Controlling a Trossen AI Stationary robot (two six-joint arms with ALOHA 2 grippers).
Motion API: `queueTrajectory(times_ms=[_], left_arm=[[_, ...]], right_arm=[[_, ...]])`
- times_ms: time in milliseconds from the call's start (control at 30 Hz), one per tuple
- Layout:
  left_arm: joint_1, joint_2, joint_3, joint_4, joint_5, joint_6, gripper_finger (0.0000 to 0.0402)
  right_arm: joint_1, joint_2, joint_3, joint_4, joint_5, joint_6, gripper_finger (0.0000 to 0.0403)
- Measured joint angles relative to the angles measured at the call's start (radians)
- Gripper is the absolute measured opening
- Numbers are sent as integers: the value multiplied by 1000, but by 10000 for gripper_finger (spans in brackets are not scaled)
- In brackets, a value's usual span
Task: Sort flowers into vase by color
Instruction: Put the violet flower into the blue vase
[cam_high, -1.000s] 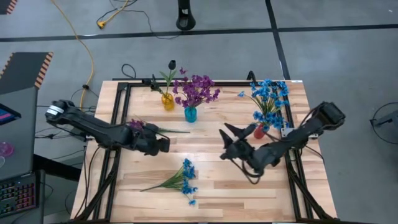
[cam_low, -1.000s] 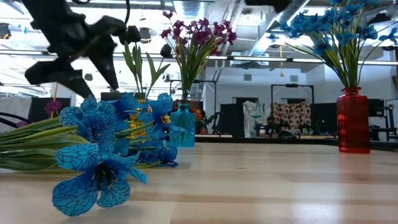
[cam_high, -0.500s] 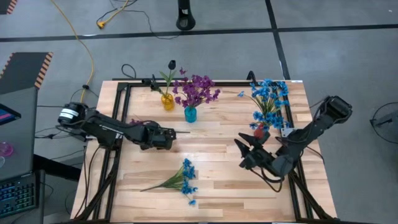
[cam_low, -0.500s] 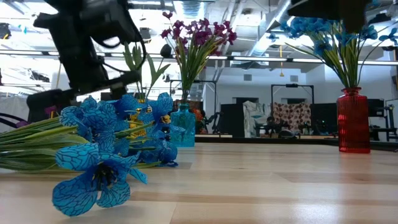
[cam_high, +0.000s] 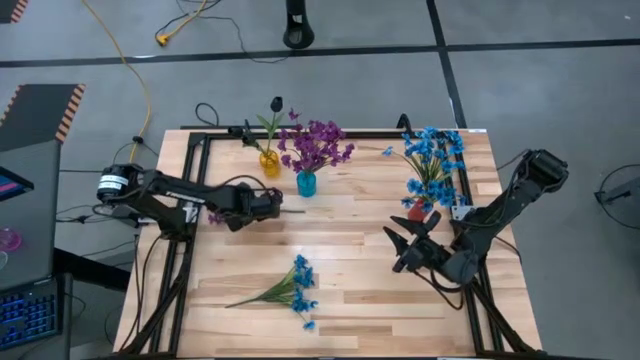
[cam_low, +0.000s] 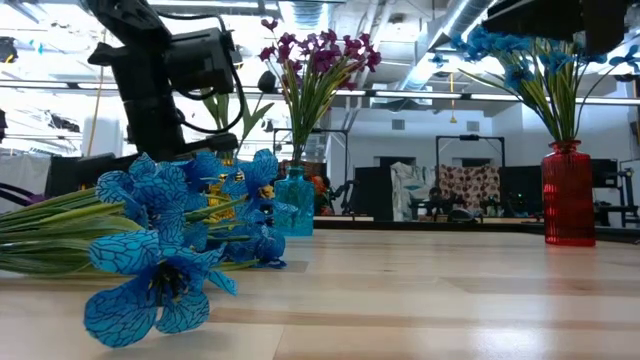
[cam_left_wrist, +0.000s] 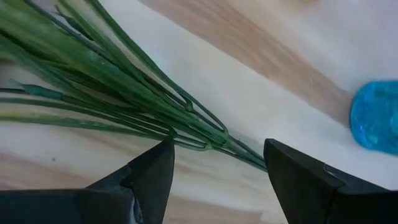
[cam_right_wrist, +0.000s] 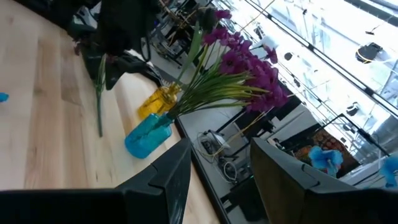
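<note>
A purple flower sprig lies flat on the table at the left, its green stem (cam_high: 294, 211) reaching toward the middle. My left gripper (cam_high: 272, 207) hangs open just over that stem, slanting down. In the left wrist view the stems (cam_left_wrist: 124, 81) run between and beyond the spread fingers of my left gripper (cam_left_wrist: 217, 146). A bunch of blue flowers (cam_high: 297, 287) lies on the table near the front edge. My right gripper (cam_high: 397, 250) is open and level at the right, with nothing between its fingers.
Along the far edge stand a yellow vase (cam_high: 269, 164) with a dark flower, a blue vase (cam_high: 306, 184) of purple flowers and a red vase (cam_high: 417, 211) of blue flowers. Bare wood lies between the two arms.
My left gripper has moved toward the table's far side and come down over the purple sprig's stem, rolling its wrist on the way. My right gripper has drawn back toward the right and near edges. The flowers have stayed where they were.
</note>
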Motion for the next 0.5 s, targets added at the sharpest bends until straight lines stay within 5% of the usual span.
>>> queueTrajectory(times_ms=[500], left_arm=[[105, 0, -13, -45, 128, 50, 235]], right_arm=[[-5, 1, 0, -294, -5, 337, 191]])
